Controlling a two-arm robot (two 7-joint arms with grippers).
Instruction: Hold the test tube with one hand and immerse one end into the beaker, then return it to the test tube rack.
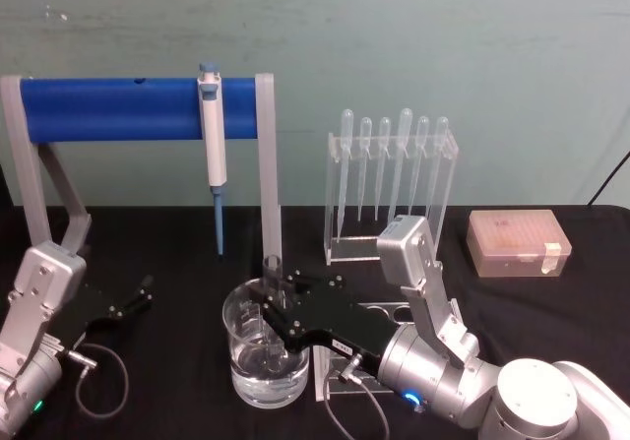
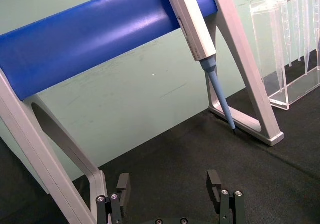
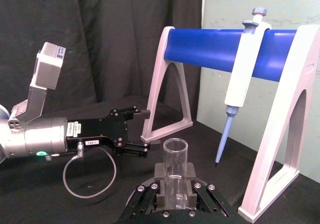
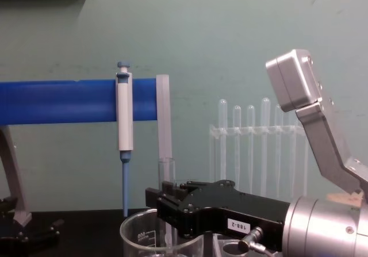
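Observation:
My right gripper [image 1: 274,300] is shut on the test tube [image 1: 272,268], a clear glass cylinder that it holds upright with the open rim on top. In the right wrist view the test tube [image 3: 175,164] stands between the black fingers [image 3: 191,173]. The gripper hovers over the beaker [image 1: 264,371], which holds some clear water. From the chest the test tube [image 4: 166,173] runs down behind the beaker [image 4: 150,234] rim, its lower end inside the glass. My left gripper [image 1: 133,299] is held open and empty a little above the table at the left; its fingers [image 2: 214,180] stand apart.
A grey stand with a blue roller [image 1: 138,108] carries a blue-and-white pipettor [image 1: 213,145] behind the beaker. A clear rack of plastic pipettes [image 1: 392,179] stands at the back right, with a pinkish lidded box [image 1: 518,243] beside it. A cable [image 1: 98,366] loops near the left arm.

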